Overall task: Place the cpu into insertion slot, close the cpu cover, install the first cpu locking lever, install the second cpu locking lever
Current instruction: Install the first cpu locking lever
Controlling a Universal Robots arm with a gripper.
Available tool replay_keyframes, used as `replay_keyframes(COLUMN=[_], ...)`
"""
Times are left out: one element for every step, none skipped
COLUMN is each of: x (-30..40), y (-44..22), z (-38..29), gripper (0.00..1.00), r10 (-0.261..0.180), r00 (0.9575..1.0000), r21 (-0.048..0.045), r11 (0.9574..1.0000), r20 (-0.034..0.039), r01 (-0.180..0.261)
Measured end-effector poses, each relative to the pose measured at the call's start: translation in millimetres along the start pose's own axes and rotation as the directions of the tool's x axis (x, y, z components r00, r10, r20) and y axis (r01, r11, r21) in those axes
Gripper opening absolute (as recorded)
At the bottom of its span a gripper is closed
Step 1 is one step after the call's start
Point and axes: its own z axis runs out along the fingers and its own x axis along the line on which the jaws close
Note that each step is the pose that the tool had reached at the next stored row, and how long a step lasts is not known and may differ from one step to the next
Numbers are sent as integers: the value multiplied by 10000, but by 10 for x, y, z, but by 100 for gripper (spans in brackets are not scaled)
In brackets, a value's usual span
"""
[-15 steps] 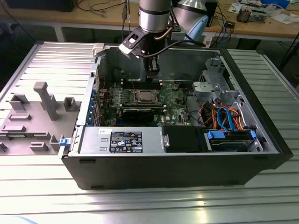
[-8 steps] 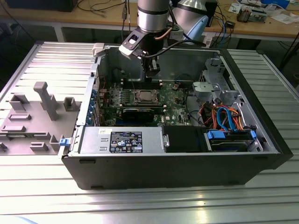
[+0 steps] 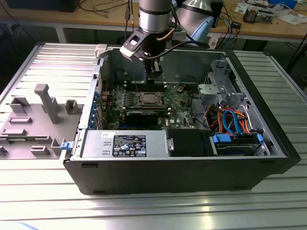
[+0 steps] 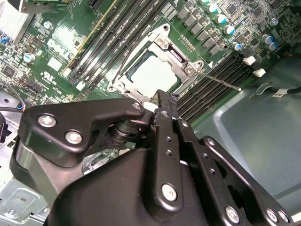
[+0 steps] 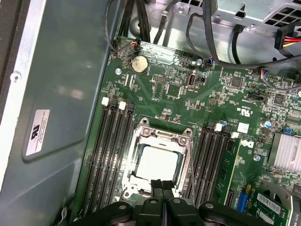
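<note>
Exterior view, frame centre: cpu seated, cpu cover looks down, gripper pinched together and empty just above (locking lever looks unlatched in the second wrist view).

The arm is cut off at the exterior view's twelve o'clock edge; in the first wrist view the gripper hides one edge of the cpu cover.

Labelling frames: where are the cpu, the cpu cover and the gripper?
cpu point(image 5: 157, 162): first wrist view, centre of its silver top.
cpu cover point(image 5: 160, 141): first wrist view, frame bar beside the chip.
gripper point(image 5: 162, 184): first wrist view, between its fingertips.
</note>
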Motion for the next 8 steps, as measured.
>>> replay_keyframes(x=[0, 0, 0, 0, 0, 0, 0, 0], y=[0, 0, -1, -1, -1, -1, -1, -1], z=[0, 0, 0, 0, 0, 0, 0, 0], gripper=[11, 11, 11, 11, 11, 11, 11, 11], r10=[0, 0, 0, 0, 0, 0, 0, -1], r00=[10000, 10000, 10000, 10000, 10000, 10000, 10000, 10000], r21=[0, -1, 0, 0, 0, 0, 0, 0], r11=[10000, 10000, 10000, 10000, 10000, 10000, 10000, 10000], r20=[0, 0, 0, 0, 0, 0, -1, 0], r01=[0, 0, 0, 0, 0, 0, 0, 1])
